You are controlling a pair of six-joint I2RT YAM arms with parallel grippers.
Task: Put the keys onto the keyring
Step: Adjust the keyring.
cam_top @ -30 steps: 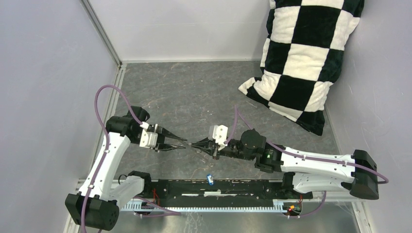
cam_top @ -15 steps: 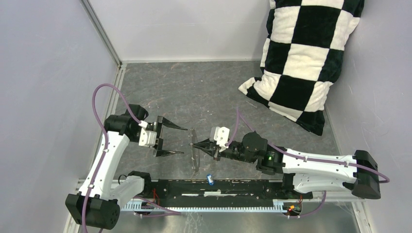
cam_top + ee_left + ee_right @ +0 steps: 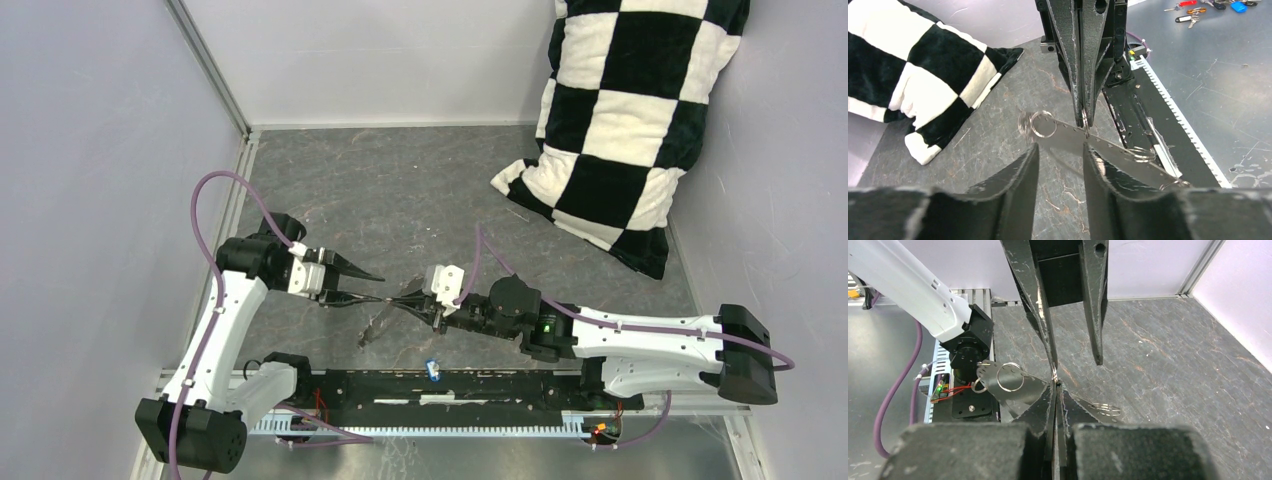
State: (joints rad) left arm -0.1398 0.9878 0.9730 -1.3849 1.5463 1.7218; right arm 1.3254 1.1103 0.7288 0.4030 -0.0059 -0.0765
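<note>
Since half a second ago the left gripper has narrowed from wide open and pushed in to the keyring. The keyring's low end has swung from hanging straight down to slanting toward the left arm. Left fingers sit apart with nothing clamped. From the right wrist I see one fingertip touching the keyring right beside the other arm's grip, and the other fingertip clear of it. Keyring is held up between the two arms; I can't tell whether its low end touches the table. Up close it reads to me as a flat grey perforated strip carrying small split rings. Right gripper has its fingers together, pinched on the keyring's edge. Blue key lies on the black rail between the arm bases, well apart from the keyring. Checkered pillow leans in the far right corner.
</note>
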